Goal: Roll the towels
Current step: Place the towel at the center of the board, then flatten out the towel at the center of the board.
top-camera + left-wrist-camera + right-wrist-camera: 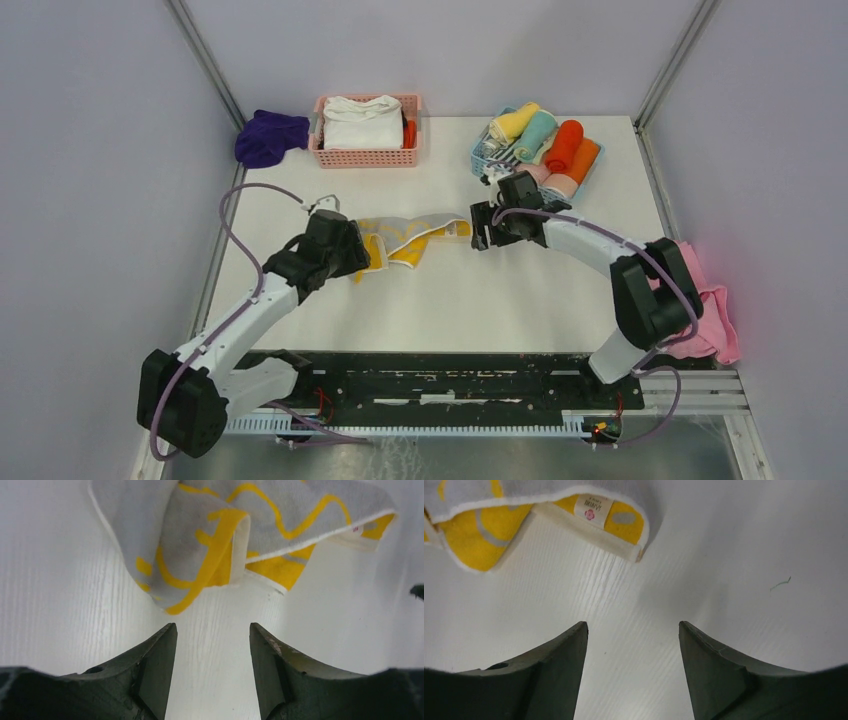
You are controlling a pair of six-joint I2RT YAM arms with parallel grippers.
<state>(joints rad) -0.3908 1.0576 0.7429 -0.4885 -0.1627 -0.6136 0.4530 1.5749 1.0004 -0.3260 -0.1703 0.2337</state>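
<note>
A grey towel with yellow patterns (410, 238) lies crumpled and partly folded on the white table between my two grippers. In the left wrist view the towel (220, 535) lies just ahead of the fingertips. In the right wrist view its labelled corner (594, 510) lies ahead and to the left. My left gripper (362, 252) is open and empty at the towel's left end. My right gripper (480, 228) is open and empty at the towel's right end.
A pink basket (366, 150) at the back holds folded white towels. A blue basket (485, 155) at the back right holds several rolled towels. A purple cloth (270, 137) lies at the back left. A pink cloth (715, 315) hangs off the right edge.
</note>
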